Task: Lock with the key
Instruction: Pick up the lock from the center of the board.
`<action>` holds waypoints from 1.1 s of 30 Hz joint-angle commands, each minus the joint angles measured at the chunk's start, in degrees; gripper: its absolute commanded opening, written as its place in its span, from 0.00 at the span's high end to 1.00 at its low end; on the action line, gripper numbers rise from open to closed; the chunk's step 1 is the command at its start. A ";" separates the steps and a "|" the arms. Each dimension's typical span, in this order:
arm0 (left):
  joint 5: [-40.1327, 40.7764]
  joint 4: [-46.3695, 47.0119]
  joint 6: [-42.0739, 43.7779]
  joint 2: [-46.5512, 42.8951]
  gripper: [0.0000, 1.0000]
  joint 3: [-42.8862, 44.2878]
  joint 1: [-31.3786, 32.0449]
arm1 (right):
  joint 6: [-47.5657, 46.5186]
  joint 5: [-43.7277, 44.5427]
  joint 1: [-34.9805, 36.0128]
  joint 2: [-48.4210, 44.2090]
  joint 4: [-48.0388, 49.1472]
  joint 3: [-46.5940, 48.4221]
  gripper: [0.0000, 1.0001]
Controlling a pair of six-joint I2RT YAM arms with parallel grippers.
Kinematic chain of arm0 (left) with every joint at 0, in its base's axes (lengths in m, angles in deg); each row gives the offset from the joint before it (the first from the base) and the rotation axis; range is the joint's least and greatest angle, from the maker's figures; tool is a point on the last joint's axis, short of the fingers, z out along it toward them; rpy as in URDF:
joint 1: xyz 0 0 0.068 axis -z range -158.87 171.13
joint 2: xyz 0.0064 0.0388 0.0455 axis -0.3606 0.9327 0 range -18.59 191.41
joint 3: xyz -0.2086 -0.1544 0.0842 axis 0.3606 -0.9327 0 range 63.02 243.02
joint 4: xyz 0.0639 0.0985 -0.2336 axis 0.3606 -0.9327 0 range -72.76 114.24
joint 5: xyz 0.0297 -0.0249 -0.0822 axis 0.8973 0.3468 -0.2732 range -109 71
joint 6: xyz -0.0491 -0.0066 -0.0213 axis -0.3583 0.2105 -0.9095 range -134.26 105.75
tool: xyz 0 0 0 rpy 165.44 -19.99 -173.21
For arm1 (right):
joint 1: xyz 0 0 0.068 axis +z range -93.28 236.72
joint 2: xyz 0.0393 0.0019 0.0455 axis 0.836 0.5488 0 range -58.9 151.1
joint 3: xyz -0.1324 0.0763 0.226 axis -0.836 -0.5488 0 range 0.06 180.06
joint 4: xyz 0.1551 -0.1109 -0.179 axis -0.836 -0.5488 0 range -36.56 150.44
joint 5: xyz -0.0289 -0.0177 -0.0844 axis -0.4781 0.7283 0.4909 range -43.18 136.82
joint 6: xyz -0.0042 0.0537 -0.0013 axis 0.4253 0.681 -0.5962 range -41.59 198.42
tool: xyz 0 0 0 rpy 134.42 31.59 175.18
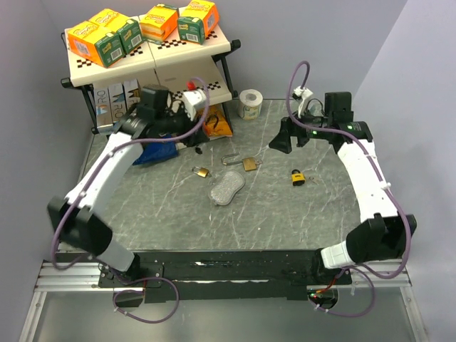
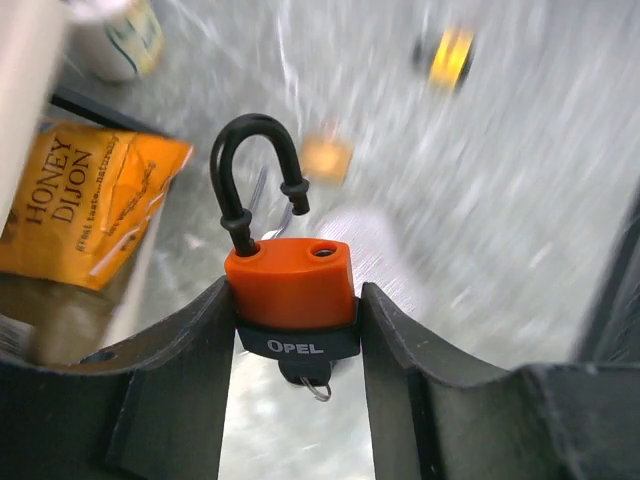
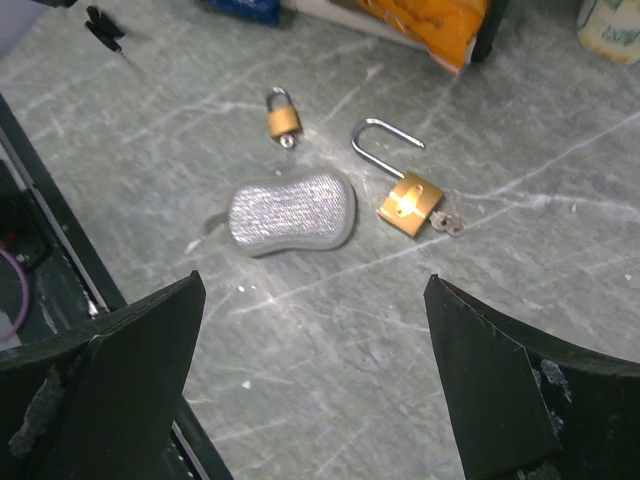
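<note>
Left wrist view: orange padlock in the grip, shackle up

Your left gripper (image 2: pixel 295 292) is clamped on the orange padlock (image 2: pixel 292 280), one finger on each side of the body. The lock is upright and off the table. The key (image 2: pixel 302 372) sits in the bottom of it, with its ring hanging below. The black shackle (image 2: pixel 252 165) is raised: one leg is seated and the free end is clear of its hole. Past it, blurred, you get a honey dijon bag (image 2: pixel 75 215) on the left.

Right wrist: your right gripper (image 3: pixel 312 290) is spread wide with nothing between the fingers, hovering over the table (image 3: pixel 330 400). Going outward you see:
- a silver-grey scrubbing sponge
- a brass padlock (image 3: pixel 410 205) just right of the sponge, shackle open, keys at its base
- a small brass padlock (image 3: pixel 283 118) farther out, whose shackle looks closed

Top view: a yellow padlock (image 1: pixel 298 177) lies on its own right of centre, near the right arm. At the far edge there's a small white toilet paper roll (image 1: pixel 250 105) and a shelf (image 1: pixel 153 53) with boxes (image 1: pixel 107 35) on top. The left arm is raised just in front of that shelf.
</note>
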 commanded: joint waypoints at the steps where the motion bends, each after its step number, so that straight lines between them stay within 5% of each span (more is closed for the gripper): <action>1: 7.96 20.71 -39.68 -11.45 0.99 -7.24 0.72 | 4.90 -4.57 -0.36 -8.03 1.48 -1.09 0.01; 7: 16.08 27.74 -63.37 -20.51 0.99 -15.07 4.14 | 17.63 -7.04 -0.01 -20.15 18.67 -14.68 0.01; 12: 20.56 34.00 -78.32 -23.51 0.99 -21.06 7.83 | 30.40 0.65 7.16 -28.78 35.22 -24.56 0.01; 21: 20.83 38.39 -83.35 -20.44 0.99 -22.29 13.19 | 29.17 22.64 25.99 -24.48 38.91 -21.06 0.01; 33: 24.17 41.65 -87.57 -18.85 0.99 -22.38 15.75 | 26.01 31.36 32.07 -17.71 41.73 -15.87 0.02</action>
